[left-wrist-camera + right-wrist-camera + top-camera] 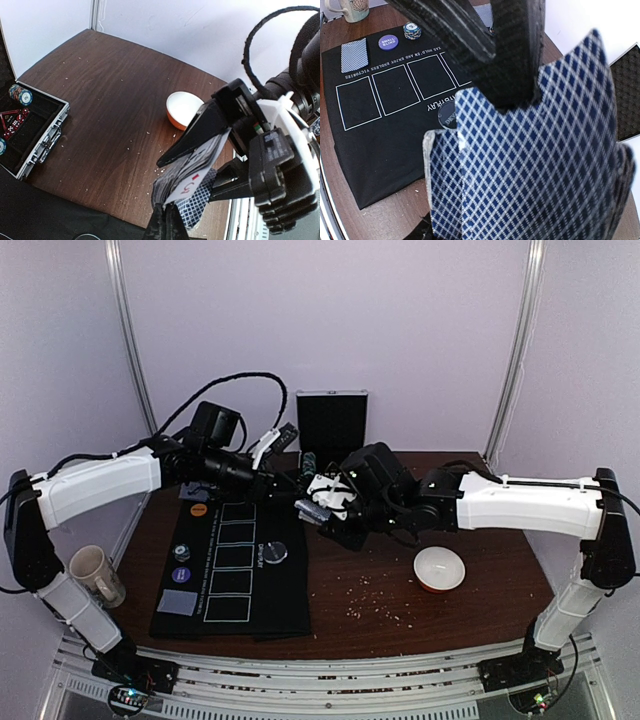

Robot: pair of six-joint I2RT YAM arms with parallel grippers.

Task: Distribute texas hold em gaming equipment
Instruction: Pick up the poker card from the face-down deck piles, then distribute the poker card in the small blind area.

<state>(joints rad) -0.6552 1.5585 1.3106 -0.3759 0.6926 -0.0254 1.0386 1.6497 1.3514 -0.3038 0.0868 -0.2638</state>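
Note:
My right gripper (325, 508) is shut on a deck of playing cards (530, 175) with blue diamond backs, held above the table's middle; the deck hides its fingers in the right wrist view. My left gripper (169, 216) is shut on the edge of one card (197, 182), face showing red print, still against the deck between the right fingers (200, 131). Two cards lie face down on the black mat (235, 590). On the mat also sit a purple small-blind button (388, 42), a chip stack (412, 31), an orange chip (198, 509) and a dealer button (276, 552).
A beige mug (95, 573) stands left of the mat. A white bowl with red outside (439, 568) sits on the brown table at the right. An open case (30, 130) with chips and dice lies at the back. Crumbs dot the table.

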